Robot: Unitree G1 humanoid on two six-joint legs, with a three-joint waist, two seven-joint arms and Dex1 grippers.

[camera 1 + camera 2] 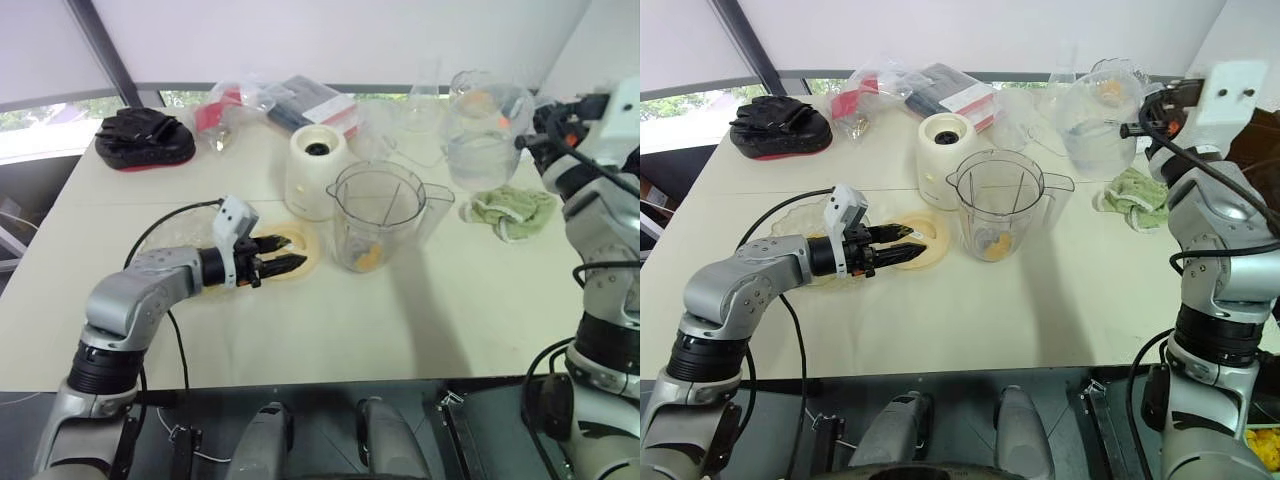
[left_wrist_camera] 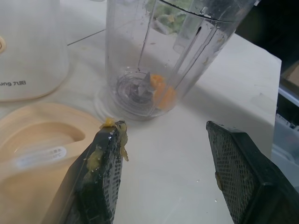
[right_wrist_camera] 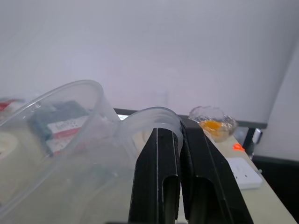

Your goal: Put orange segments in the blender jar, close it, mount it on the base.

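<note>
blender jar (image 1: 377, 215) | just ahead of left jaws, apart | right jaws clamped on clear cup (image 1: 1092, 125)

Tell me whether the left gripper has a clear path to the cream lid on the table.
Probably yes. The left gripper is open and hovers right over the lid, with nothing between them. The blender jar stands apart, beside it.
</note>
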